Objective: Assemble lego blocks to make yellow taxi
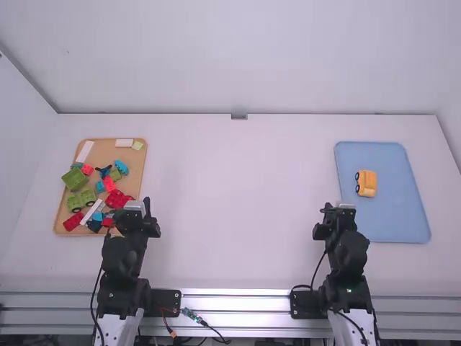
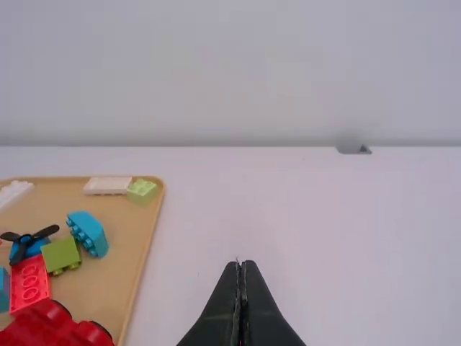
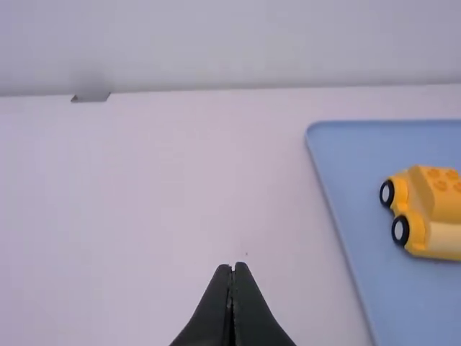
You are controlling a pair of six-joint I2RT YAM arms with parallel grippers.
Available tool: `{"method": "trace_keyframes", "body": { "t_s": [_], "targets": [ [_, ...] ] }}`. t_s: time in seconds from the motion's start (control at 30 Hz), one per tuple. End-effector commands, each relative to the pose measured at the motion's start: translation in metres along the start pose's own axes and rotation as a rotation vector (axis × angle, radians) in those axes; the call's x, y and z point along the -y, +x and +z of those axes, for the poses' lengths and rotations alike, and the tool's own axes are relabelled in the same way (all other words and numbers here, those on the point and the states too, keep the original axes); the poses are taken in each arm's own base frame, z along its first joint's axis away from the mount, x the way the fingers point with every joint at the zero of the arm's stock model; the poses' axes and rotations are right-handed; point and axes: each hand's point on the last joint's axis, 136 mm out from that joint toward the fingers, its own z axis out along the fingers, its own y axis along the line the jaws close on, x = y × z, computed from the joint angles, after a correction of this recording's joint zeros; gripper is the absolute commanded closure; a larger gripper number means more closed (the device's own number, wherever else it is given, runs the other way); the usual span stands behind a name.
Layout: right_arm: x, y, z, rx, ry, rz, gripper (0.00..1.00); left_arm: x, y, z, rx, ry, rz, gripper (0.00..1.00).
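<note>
A yellow toy taxi point(image 1: 366, 183) with black wheels stands on the blue tray point(image 1: 395, 216) at the right; the right wrist view shows the taxi point(image 3: 432, 209) with studs on its roof. My right gripper point(image 1: 333, 208) is left of the tray's near part, and the right gripper point(image 3: 232, 268) has its fingers together with nothing between them. At the near right corner of the wooden tray, my left gripper point(image 1: 137, 205) stays close to the red bricks. Seen from its wrist, the left gripper point(image 2: 243, 267) is shut and holds nothing.
The wooden tray point(image 1: 112, 148) at the left holds several loose blocks: red bricks point(image 1: 117, 199), a large green one point(image 1: 75, 179), blue ones point(image 1: 121, 167) and white ones point(image 1: 124, 143). White table surface point(image 1: 238, 202) lies between both trays. A wall point(image 1: 238, 58) rises behind the table.
</note>
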Motion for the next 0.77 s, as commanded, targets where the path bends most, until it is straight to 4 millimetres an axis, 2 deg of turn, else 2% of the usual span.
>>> {"method": "trace_keyframes", "body": {
  "t_s": [0.0,0.47,0.73],
  "targets": [
    [0.0,-0.001,-0.001,0.019,0.002,0.006,1.0,0.001,0.004,0.0,-0.006,0.008,0.006,1.0],
    [0.0,-0.033,-0.013,0.168,0.002,0.003,1.0,0.001,0.004,0.0,-0.006,0.008,0.006,1.0],
    [0.0,-0.036,-0.014,0.182,0.002,0.003,1.0,0.001,0.004,0.0,-0.006,0.008,0.006,1.0]
  ]
}}
